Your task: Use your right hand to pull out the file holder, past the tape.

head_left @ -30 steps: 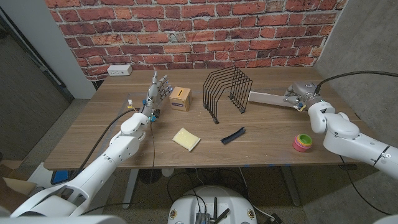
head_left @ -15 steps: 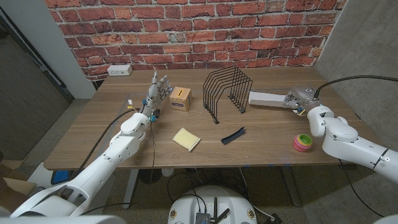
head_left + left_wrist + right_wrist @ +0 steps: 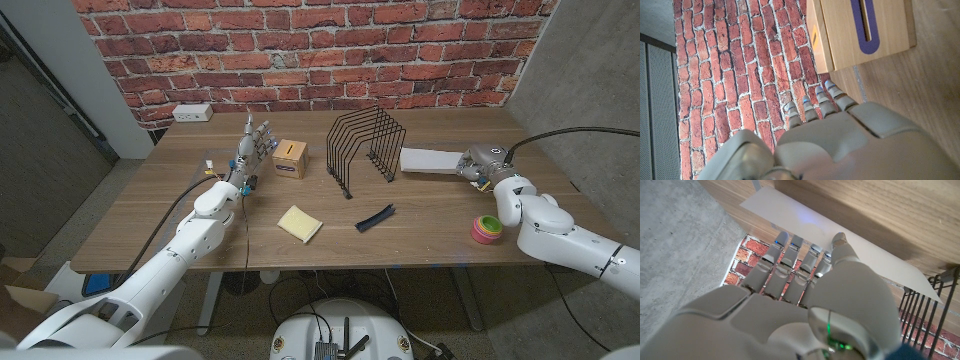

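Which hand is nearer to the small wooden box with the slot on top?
The left hand. It stands just beside the wooden box, on the box's left side in the head view. The right hand is far off, beyond the wire file holder.

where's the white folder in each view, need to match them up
Head view: white folder lies right of the black wire rack, at the right hand.
Right wrist view: white folder beyond the hand's fingertips.
Left wrist view: not in it.
Shared landmark: the wire rack.
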Tool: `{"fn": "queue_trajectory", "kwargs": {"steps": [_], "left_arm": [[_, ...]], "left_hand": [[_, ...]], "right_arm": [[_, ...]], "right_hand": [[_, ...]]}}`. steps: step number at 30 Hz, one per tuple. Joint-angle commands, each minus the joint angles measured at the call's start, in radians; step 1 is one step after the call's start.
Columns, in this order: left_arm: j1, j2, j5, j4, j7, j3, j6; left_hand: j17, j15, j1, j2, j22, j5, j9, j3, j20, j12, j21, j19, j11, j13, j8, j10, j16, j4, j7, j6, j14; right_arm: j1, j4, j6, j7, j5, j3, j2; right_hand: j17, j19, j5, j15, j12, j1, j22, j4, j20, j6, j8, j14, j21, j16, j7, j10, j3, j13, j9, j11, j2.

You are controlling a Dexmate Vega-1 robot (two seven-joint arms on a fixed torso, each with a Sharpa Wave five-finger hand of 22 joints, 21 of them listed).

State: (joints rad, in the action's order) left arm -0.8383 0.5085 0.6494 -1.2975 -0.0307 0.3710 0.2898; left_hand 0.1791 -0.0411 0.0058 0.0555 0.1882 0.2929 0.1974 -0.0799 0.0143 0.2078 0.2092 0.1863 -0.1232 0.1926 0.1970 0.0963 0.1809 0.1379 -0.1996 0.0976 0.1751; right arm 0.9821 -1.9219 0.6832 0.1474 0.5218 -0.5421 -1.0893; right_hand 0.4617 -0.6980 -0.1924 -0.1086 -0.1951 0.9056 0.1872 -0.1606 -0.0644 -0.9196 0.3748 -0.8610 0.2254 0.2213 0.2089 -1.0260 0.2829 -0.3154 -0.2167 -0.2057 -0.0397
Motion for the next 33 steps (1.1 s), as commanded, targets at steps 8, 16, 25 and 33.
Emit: {"fn": "queue_trajectory", "kwargs": {"steps": [8,16,25,33], "left_arm": [[0.000,0.000,0.000,0.000,0.000,0.000,0.000],[0.000,0.000,0.000,0.000,0.000,0.000,0.000],[0.000,0.000,0.000,0.000,0.000,0.000,0.000],[0.000,0.000,0.000,-0.001,0.000,0.000,0.000]], "left_hand": [[0.003,-0.004,-0.002,0.011,0.006,0.004,0.002,0.000,0.001,0.006,0.009,0.008,-0.007,0.006,0.004,-0.001,0.006,0.007,-0.009,0.001,0.006],[0.003,-0.003,-0.002,0.011,0.006,0.004,0.002,0.000,0.001,0.006,0.008,0.008,-0.006,0.006,0.004,0.000,0.006,0.007,-0.008,0.002,0.007],[0.003,-0.004,-0.002,0.011,0.006,0.004,0.002,0.000,0.001,0.006,0.009,0.008,-0.007,0.006,0.004,0.000,0.006,0.007,-0.010,0.002,0.006],[0.003,-0.004,-0.002,0.011,0.006,0.004,0.002,0.000,0.001,0.006,0.008,0.008,-0.007,0.006,0.004,0.000,0.006,0.007,-0.009,0.001,0.007]], "right_arm": [[0.011,-0.012,0.026,0.011,-0.016,-0.011,0.004],[0.024,-0.033,0.057,0.010,-0.011,-0.019,-0.004],[0.038,-0.056,0.086,0.010,-0.015,-0.019,-0.015],[0.042,-0.069,0.087,0.002,-0.025,-0.018,-0.029]], "right_hand": [[0.006,0.016,-0.004,-0.121,0.008,0.010,0.001,0.001,-0.128,0.047,-0.019,0.037,-0.006,-0.007,0.001,0.038,-0.013,0.004,0.001,0.002,0.017],[-0.004,0.029,-0.007,-0.116,0.023,0.004,0.000,0.003,-0.114,0.096,-0.044,0.087,-0.010,-0.024,0.005,0.115,-0.024,0.020,0.008,0.001,0.040],[-0.024,0.044,-0.013,-0.112,0.027,0.003,-0.002,0.004,-0.103,0.155,-0.075,0.153,-0.015,-0.039,0.007,0.197,-0.030,0.040,0.014,-0.003,0.058],[-0.054,0.059,-0.022,-0.105,0.024,-0.016,-0.006,0.011,-0.089,0.216,-0.110,0.219,-0.020,-0.042,0.009,0.272,-0.034,0.066,0.020,-0.007,0.077]]}}
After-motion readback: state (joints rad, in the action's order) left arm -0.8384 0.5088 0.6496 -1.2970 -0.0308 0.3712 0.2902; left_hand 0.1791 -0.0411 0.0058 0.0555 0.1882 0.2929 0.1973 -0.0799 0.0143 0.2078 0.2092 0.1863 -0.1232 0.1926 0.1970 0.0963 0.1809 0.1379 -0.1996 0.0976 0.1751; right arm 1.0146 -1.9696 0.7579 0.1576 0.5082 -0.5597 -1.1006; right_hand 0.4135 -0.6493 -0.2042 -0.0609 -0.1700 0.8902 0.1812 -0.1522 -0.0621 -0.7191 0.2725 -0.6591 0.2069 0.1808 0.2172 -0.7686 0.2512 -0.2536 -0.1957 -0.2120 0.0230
